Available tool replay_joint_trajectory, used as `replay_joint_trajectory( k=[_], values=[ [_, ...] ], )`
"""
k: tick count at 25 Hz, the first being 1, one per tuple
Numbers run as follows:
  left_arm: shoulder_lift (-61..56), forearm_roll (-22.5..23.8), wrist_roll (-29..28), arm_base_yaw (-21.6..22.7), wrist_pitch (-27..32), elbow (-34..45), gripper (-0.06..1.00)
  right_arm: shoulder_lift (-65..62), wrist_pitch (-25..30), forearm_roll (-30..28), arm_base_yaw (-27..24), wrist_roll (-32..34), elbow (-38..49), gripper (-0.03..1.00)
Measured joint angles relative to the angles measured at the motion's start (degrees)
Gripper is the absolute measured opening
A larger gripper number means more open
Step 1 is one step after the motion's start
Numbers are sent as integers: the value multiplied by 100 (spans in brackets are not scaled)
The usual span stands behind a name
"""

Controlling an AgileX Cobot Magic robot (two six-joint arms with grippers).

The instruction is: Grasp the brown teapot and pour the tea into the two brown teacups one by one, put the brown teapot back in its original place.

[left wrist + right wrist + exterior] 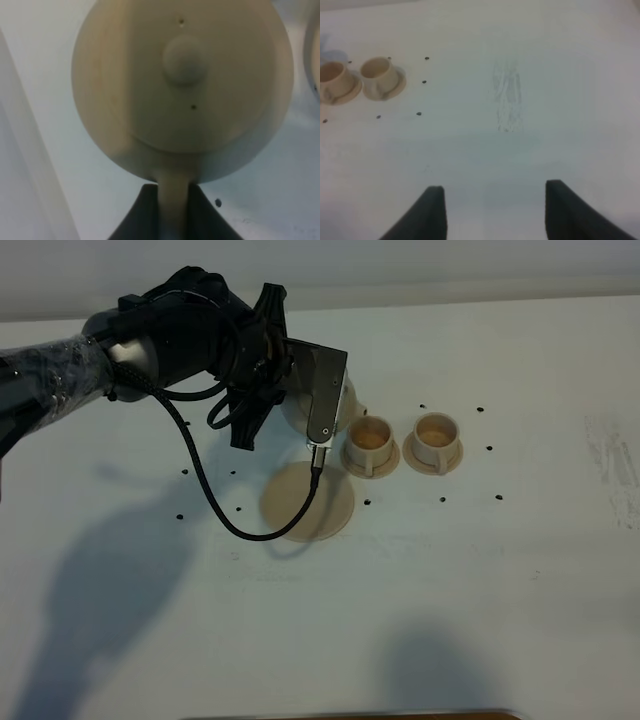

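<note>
My left gripper (300,390) is shut on the loop handle (172,200) of the brown teapot (185,85) and holds it in the air. In the high view the teapot (347,400) is mostly hidden behind the wrist, and its spout end sits just above the left teacup (371,440). The right teacup (437,438) stands beside it, and each cup is on a small saucer. The large round saucer (307,502) lies bare in front of the teapot. My right gripper (495,200) is open and empty over bare table, far from the two cups (332,80) (380,75).
Small dark dots (444,500) are scattered on the white table (480,590) around the cups and saucer. A black cable (205,490) loops down from the left arm over the table. A faint scuff mark (507,100) lies ahead of the right gripper.
</note>
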Motion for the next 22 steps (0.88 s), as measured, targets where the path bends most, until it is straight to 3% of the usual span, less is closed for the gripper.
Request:
replay_joint_trajectory(
  k=[22],
  values=[
    [83, 316, 154, -51, -50, 0, 16, 0, 0, 0, 0, 0, 0, 43]
  ],
)
